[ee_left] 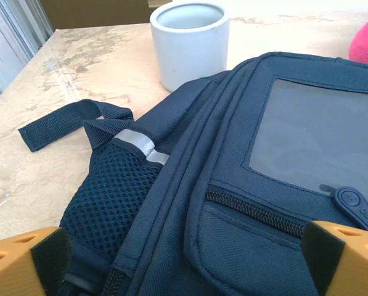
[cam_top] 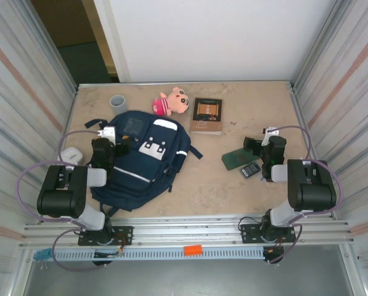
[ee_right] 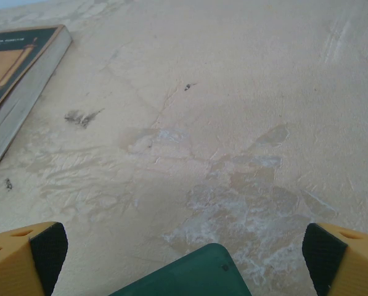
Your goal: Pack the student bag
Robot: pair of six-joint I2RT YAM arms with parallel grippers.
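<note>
Packing seemed not yet begun: the backpack (cam_top: 140,169) lay at nine o'clock, the book (cam_top: 206,115), doll (cam_top: 174,100) and cup (cam_top: 118,102) loose toward twelve, the left claw (ee_left: 184,262) and right claw (ee_right: 184,256) spread wide, empty.

the bag (cam_top: 143,163) takes up the left half of the table (cam_top: 211,191); a cup (cam_top: 118,102) stands just beside its far left corner and a plush toy (cam_top: 172,100) just past its top, leaving little gap there; a strap (ee_left: 60,126) lies loose on the bare strip left of the bag; a white object (cam_top: 73,155) sits near the left wall; a book (cam_top: 206,115) lies far centre; a green pad (cam_top: 236,159) and a small dark device (cam_top: 251,169) lie just below the right gripper (ee_right: 184,259), its jaws spread wide; 3 open lanes: between bag and pad, the far right corner, the near edge right of the bag
</note>
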